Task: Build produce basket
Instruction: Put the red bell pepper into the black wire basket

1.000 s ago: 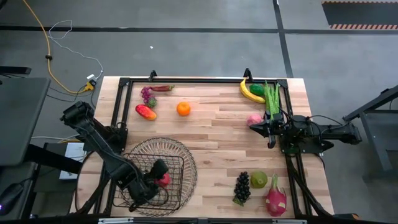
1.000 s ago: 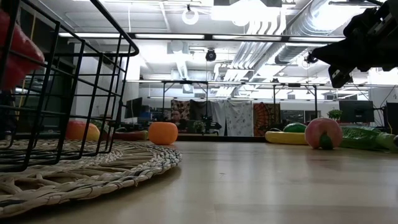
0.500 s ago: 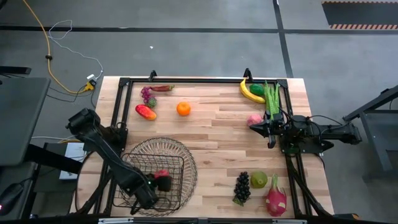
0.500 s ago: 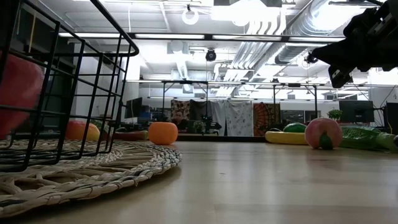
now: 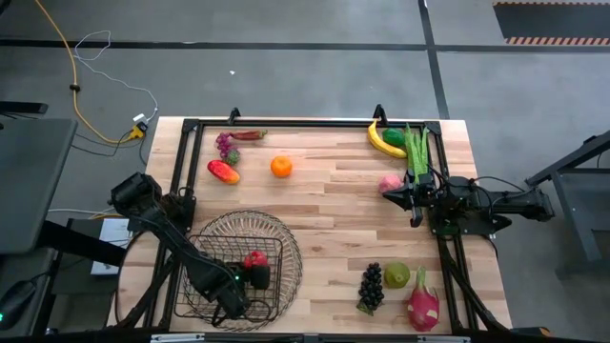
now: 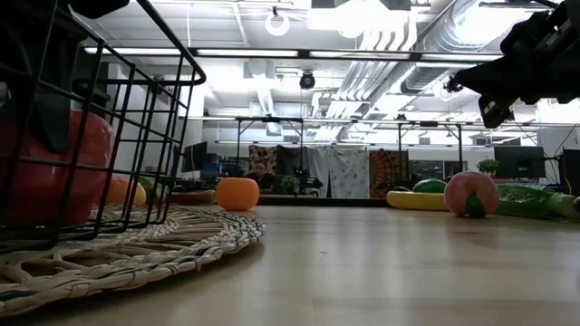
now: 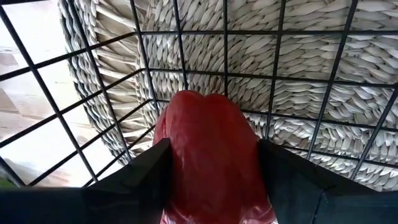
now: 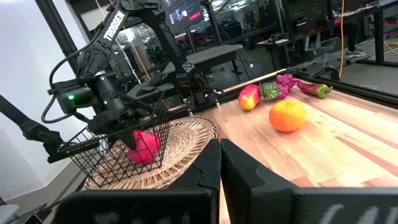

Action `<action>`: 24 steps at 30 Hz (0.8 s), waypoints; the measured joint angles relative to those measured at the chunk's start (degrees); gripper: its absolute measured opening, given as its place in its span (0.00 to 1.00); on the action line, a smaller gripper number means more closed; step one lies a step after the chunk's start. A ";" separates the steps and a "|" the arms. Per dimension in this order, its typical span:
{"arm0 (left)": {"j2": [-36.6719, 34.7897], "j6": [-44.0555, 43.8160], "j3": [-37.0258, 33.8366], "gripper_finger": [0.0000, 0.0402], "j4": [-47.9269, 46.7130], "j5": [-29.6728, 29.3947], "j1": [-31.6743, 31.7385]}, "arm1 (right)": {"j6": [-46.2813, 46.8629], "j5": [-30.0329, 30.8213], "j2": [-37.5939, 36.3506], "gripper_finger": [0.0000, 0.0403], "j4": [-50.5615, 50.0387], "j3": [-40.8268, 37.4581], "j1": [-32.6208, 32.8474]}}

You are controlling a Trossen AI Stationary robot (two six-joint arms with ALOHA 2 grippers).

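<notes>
A smooth red fruit (image 7: 211,155) hangs low inside the dark wire basket (image 5: 212,286), which stands on a round woven mat (image 5: 286,250) at the table's near left. My left gripper (image 5: 252,269) reaches down into the basket and is shut on that fruit. Through the wires in the low view, the fruit (image 6: 45,177) sits close above the basket's floor; whether it touches the floor, I cannot tell. My right gripper (image 5: 386,193) is shut and holds nothing. It stays level above the table's right side, next to the pink peach (image 5: 390,182). My left gripper pinches the red fruit's two opposite sides (image 7: 177,165) between its two fingers (image 7: 149,177). The fingers come steeply from above, slanting toward the table's right. The fruit's rounded free end sticks out past the fingertips toward the basket's grid bottom.
On the far left lie a mango (image 5: 223,171), purple grapes (image 5: 227,145) and an orange (image 5: 280,166). At the far right lie a banana (image 5: 384,141), a lime (image 5: 395,137) and green beans (image 5: 416,152). Dark grapes (image 5: 371,286), a pear (image 5: 396,275) and a dragon fruit (image 5: 423,303) are near right.
My left gripper has gone down into the basket with the red fruit and has rolled its wrist. The fruit stood high behind the basket's wires and now sits low, near the basket's floor.
</notes>
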 joint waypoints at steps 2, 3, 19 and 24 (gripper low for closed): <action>0.11 -0.04 0.00 0.53 1.36 -0.39 0.04 | -0.01 0.00 0.00 0.00 0.00 0.01 0.01; 0.17 -0.56 0.00 0.53 2.43 -0.68 0.04 | -0.01 0.00 0.00 0.00 0.00 0.00 0.01; 0.21 -4.01 -0.04 0.53 8.74 -6.78 -0.17 | -0.02 0.00 0.00 0.00 0.00 0.02 0.00; 0.21 -3.20 -0.04 0.53 8.65 -6.34 -0.17 | -0.01 -0.02 0.00 0.00 0.00 0.01 0.00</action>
